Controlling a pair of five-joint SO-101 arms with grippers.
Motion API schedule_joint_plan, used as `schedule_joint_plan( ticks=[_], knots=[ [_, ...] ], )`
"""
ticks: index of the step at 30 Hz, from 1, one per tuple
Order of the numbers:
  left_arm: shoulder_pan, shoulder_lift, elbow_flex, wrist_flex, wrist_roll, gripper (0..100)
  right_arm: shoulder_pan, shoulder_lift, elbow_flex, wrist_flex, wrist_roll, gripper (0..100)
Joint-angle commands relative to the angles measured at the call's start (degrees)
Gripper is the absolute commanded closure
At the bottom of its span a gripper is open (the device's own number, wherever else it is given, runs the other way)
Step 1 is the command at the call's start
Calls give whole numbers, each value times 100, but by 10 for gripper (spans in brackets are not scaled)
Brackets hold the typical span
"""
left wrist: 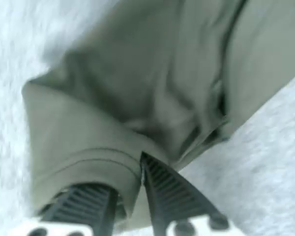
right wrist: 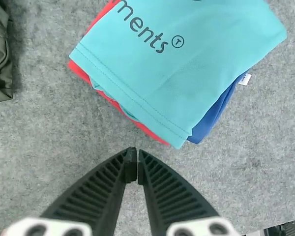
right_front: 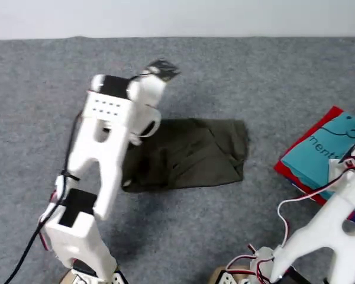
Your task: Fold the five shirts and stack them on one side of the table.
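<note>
An olive green shirt [right_front: 189, 154] lies partly folded in the middle of the grey table. My left gripper [left wrist: 141, 160] is shut on a folded edge of the olive shirt [left wrist: 152, 88], with cloth pinched between its ribbed black fingers. At the table's right side sits a stack of folded shirts: a teal shirt [right wrist: 187, 64] on top, a red shirt [right wrist: 96, 19] and a blue shirt [right wrist: 211, 120] beneath. My right gripper [right wrist: 134, 153] hangs shut and empty over bare table just in front of that stack [right_front: 325, 157].
The left arm [right_front: 103, 154] covers the olive shirt's left part in the high view. The right arm [right_front: 325, 231] stands at the front right with loose wires. Grey felt [right_front: 236, 71] stretches to the back wall.
</note>
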Motion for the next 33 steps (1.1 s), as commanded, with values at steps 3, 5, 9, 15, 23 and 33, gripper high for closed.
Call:
schedule_joint_plan(
  ticks=[3,5,9,15,23,33],
  knots=[
    [985,264,-1191,158,589,995,48,-119,123,-92,26,988],
    [1222,686,-1684,158,765,995,48,-127,211,-92,26,988],
    [1653,1609,-2651,158,853,995,48,-154,316,-101,26,988],
    [2127,2884,-4040,158,862,995,48,-171,316,-207,26,988],
    [2365,3710,-5103,167,862,995,66,-171,316,-198,35,988],
    [2646,4176,-5226,0,923,979,48,-127,316,-207,26,988]
  ],
)
